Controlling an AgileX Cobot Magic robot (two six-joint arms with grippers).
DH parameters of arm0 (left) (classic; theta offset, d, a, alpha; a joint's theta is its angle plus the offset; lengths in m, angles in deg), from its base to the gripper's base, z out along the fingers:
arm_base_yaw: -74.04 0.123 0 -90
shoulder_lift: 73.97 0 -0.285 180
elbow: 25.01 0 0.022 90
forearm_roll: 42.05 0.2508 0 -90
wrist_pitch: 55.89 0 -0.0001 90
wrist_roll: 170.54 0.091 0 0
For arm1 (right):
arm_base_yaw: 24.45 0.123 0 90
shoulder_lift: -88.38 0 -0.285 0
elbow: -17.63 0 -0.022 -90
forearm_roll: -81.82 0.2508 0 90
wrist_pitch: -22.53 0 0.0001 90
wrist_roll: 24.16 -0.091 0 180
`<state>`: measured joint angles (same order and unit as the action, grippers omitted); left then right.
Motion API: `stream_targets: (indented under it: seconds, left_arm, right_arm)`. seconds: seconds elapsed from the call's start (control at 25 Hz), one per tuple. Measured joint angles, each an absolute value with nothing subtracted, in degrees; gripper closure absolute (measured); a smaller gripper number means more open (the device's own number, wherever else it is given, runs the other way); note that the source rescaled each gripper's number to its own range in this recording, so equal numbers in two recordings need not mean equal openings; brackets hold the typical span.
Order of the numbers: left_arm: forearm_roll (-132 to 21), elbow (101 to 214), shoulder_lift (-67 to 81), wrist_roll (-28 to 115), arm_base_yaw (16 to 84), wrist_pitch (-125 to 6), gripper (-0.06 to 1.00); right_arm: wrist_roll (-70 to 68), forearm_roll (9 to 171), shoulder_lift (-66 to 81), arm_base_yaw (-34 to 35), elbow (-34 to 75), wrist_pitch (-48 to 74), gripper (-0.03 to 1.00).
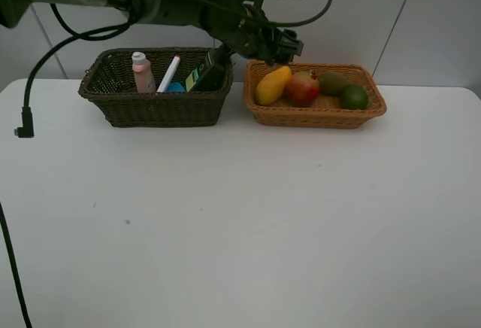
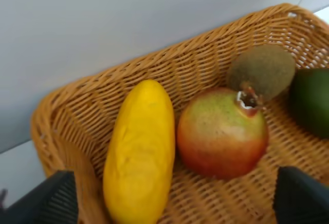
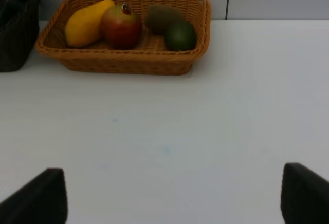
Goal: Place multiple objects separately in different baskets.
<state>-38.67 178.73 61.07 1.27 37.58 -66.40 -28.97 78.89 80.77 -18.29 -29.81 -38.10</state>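
Table [image 1: 225, 230]: bare, nothing left out; sort looks done.
Dark basket [image 1: 154, 106]: non-food w/ pink bottle [image 1: 141, 74], marker [image 1: 169, 72], green bottle [image 1: 204, 72], blue block [image 1: 175, 86].
Tan basket [image 1: 316, 113]: fruit grp: yellow mango [image 1: 272, 85], red one [image 1: 302, 88], kiwi [image 1: 333, 82], lime [image 1: 353, 97].
Left gripper [image 2: 175, 198]: above the yellow mango, jaws spread, empty.
Right gripper [image 3: 167, 196]: well back from baskets, jaws spread, empty.

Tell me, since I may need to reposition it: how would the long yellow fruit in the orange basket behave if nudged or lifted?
The yellow fruit looks smooth-skinned, so it could slip in a pinch. Its long rounded shape would probably roll sideways rather than endwise. It lies close beside the red-green fruit in the orange basket, so a push would likely shove that too.
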Motion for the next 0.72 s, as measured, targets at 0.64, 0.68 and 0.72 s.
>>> stream_targets:
  seconds: [0.64, 0.68, 0.72]
  left_arm:
    - [-37.2, 143.4, 20.8, 1.6, 38.8, -69.8, -0.06]
    - [-36.7, 141.2, 18.0, 1.6, 38.8, -70.4, -0.06]
    - [-36.4, 139.3, 14.7, 1.6, 38.8, -71.5, -0.06]
  right_arm:
    - [-29.0, 78.9, 80.8, -18.3, -29.8, -38.1, -0.03]
    - [-29.0, 78.9, 80.8, -18.3, -29.8, -38.1, -0.03]
    - [-29.0, 78.9, 80.8, -18.3, -29.8, -38.1, -0.03]
